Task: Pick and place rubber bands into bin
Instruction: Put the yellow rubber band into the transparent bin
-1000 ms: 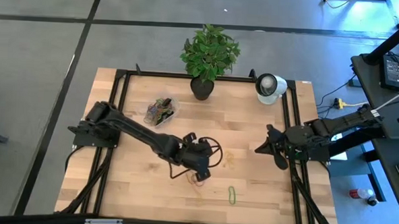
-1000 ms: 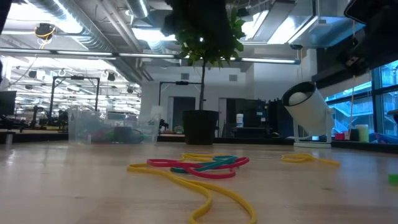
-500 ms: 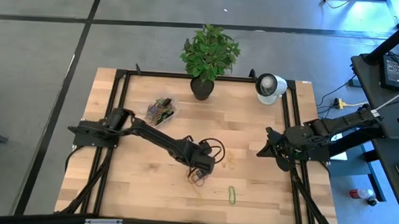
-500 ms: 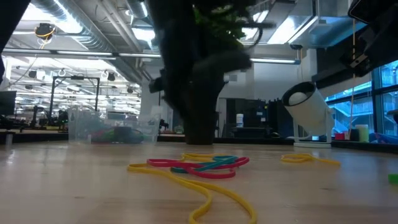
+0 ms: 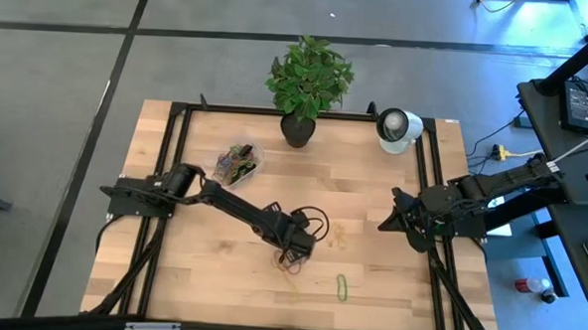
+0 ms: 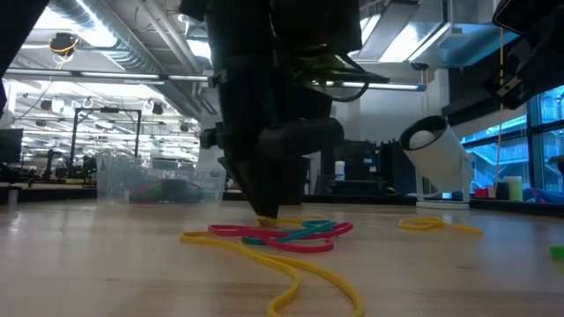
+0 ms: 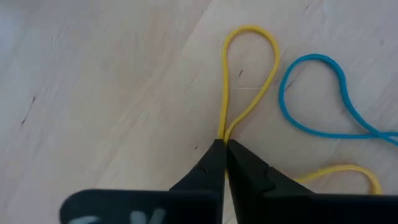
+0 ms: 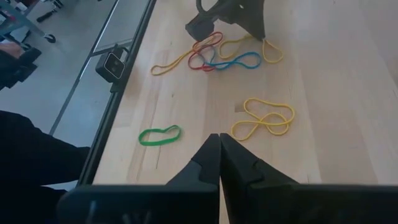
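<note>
My left gripper stands over a tangle of rubber bands near the middle of the table and is shut on a yellow band. A blue band lies right beside it, with red and yellow loops in the same tangle. A separate yellow band and a green band lie flat on the wood nearer the right arm. The clear bin sits toward the far left with several bands inside. My right gripper waits shut at the table's right edge, touching nothing. My left gripper pinches the yellow band between its two fingertips, at the spot where the loop's two strands run together. The fingers come from above, pointing down. The band's loop lies flat on the table ahead of the fingertips.
A black plant pot and a white round camera-like object stand at the far edge. Black frame rails run along the table's left and right sides. Bare wood lies near the front left.
My left gripper has come down from above onto the tangle of bands, shifting slightly toward the table's left; in the low view it goes from the top of the picture to fingertips at the table surface. The bands have stayed where they lay.
</note>
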Robot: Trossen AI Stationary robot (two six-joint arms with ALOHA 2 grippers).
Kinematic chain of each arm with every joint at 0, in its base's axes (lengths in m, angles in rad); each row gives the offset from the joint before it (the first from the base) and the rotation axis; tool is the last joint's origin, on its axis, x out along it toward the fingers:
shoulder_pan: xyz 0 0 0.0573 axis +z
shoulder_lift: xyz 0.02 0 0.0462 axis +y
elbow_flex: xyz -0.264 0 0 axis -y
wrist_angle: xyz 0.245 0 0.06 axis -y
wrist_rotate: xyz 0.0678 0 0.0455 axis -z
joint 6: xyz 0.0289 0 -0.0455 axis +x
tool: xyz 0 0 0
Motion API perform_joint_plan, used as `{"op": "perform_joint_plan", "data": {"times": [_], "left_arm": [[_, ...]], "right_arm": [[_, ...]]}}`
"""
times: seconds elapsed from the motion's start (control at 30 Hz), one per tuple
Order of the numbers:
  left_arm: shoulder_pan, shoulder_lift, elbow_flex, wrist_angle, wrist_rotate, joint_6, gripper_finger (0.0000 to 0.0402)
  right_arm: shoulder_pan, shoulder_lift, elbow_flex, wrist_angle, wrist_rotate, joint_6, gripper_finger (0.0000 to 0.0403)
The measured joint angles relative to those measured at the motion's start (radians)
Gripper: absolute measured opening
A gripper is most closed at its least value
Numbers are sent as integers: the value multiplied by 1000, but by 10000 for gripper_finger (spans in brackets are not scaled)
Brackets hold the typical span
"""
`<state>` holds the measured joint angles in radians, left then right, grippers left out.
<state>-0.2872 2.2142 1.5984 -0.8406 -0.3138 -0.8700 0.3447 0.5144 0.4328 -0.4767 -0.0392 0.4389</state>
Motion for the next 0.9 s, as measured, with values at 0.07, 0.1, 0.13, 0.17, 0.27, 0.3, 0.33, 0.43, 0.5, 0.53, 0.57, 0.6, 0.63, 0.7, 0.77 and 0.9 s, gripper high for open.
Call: {"op": "perform_joint_plan", "data": {"times": [0.07, 0.1, 0.13, 0.17, 0.27, 0.3, 0.33, 0.43, 0.5, 0.53, 0.57, 0.6, 0.63, 0.7, 0.77, 0.9], "left_arm": [[-3, -9, 4, -1, -1, -6, 4], [-4, -18, 4, 0, -1, -10, 3], [-6, -24, 2, 4, -1, -19, 2], [-7, -33, 1, 10, 2, -29, 2], [-16, -98, 0, 14, 3, -34, 2], [-17, -125, 2, 16, -4, -34, 2], [-17, -151, 4, 16, -19, -34, 2], [-20, -208, 1, 6, -90, -34, 2], [-26, -254, 1, -1, -132, -29, 2], [-28, -279, 2, 2, -149, -20, 2], [-28, -299, 3, -1, -155, -9, 2], [-27, -315, 3, -10, -160, -1, 2], [-25, -325, 3, -21, -164, 2, 2], [-21, -346, 2, -50, -182, 2, 2], [-19, -379, 2, -97, -211, 0, 2], [-4, -439, 2, -224, -252, -70, 2]], "right_arm": [[0, 0, 0, 0, 0, 1, 5], [0, 0, 0, 0, 0, 1, 5], [0, 0, 0, 0, 0, 1, 5], [0, 0, 0, 0, 0, 1, 5], [0, 0, 0, 0, 0, 1, 5], [0, 0, 0, 0, 0, 0, 5], [0, 1, 0, 0, 0, -3, 5], [0, 0, 0, 0, 2, -4, 5], [0, 0, 0, 0, 12, -5, 5], [0, 0, 0, 0, 16, -5, 5], [0, 0, 0, 0, 18, -6, 5], [0, 1, 0, 0, 18, -6, 5], [0, 1, 0, 1, 19, -6, 5], [0, 1, 0, 1, 19, -6, 5], [0, 1, 0, 0, 19, -4, 5], [0, 1, 0, 1, 20, 1, 5]]}}
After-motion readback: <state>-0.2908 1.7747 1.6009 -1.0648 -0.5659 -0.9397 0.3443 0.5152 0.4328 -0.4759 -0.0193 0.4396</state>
